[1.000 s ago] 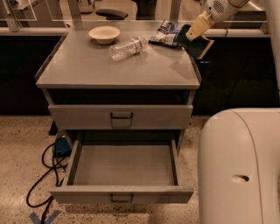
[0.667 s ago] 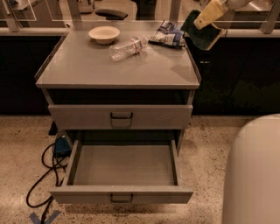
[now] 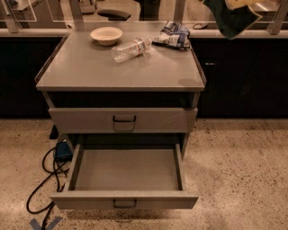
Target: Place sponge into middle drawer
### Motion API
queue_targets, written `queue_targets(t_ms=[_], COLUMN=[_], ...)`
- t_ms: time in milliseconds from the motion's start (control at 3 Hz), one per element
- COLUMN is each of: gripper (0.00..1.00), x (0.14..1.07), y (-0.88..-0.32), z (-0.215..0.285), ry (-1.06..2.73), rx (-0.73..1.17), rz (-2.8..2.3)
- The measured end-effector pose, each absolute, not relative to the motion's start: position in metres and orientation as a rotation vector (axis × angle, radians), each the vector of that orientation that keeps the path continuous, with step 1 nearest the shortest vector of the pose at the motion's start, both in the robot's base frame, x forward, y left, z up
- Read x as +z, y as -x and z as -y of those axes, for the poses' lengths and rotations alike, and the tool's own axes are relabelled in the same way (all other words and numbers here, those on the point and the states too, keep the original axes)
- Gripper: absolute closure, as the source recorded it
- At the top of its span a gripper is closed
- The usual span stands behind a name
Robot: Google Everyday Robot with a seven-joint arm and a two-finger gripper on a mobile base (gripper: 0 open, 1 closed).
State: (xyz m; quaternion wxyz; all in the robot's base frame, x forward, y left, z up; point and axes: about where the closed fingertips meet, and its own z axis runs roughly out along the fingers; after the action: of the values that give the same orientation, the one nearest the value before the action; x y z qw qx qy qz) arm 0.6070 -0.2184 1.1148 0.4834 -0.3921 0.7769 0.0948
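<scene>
At far right, top edge, gripper (image 3: 238,3) is mostly cut off but looks clamped on the sponge (image 3: 230,20), high above tabletop (image 3: 90,67). Middle drawer (image 3: 126,168) stands open, near, well apart. Risk: long swing down w/ weak grip, so sponge drops short onto tabletop.

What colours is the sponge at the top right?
The sponge shows a dark green face, camera view; the gripper is out of frame.
</scene>
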Motion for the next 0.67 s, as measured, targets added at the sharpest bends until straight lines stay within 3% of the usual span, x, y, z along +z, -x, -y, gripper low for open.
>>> queue_targets(t_ms=[333, 667], gripper=[1.0, 1.0], x=[1.072, 1.01], y=[-0.564, -0.56], z=[0.252, 0.282], ry=[0.922, 0.888], rx=[0.277, 0.302], rz=[-1.958, -2.086])
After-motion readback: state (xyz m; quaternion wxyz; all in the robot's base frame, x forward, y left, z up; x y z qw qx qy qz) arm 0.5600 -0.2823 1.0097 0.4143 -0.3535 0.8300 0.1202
